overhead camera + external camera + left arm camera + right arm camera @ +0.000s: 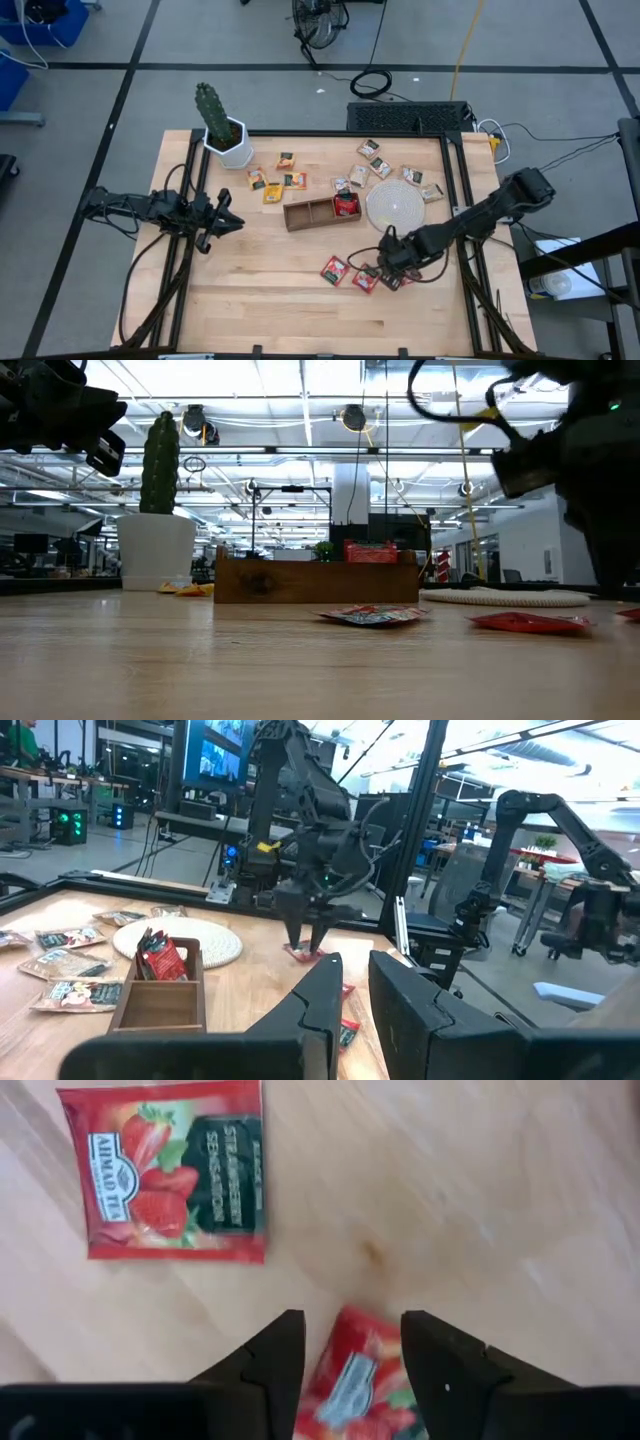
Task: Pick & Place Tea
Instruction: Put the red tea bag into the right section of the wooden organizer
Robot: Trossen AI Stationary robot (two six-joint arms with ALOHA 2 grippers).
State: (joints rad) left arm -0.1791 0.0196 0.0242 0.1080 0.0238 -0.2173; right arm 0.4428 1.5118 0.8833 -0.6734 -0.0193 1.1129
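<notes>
Three red tea sachets [334, 270] [365, 280] [396, 281] lie flat near the table's front right. My right gripper [388, 268] points steeply down over them. It is open, and one red sachet [355, 1380] shows in the gap between its fingers. Another red sachet [175, 1170] lies flat beside it. A further red sachet [346, 205] stands in the right compartment of the wooden tray [305, 214]. Yellow sachets [272, 190] and tan sachets [380, 167] lie scattered behind the tray. My left gripper [226, 221] waits at the table's left, level, with a narrow gap between its fingers. My right gripper comes at the red sachet [308, 957] from above, pointing down, with one finger [280, 1355] on each side of it. The sachet lies flat on the table. I cannot tell whether the fingertips touch it.
A round whitish disc [395, 206] lies to the right of the tray. A cactus in a white pot [226, 138] stands at the far left corner. Black frame rails run along the table's left and right edges. Bare wood lies in front of the tray, toward the near left.
</notes>
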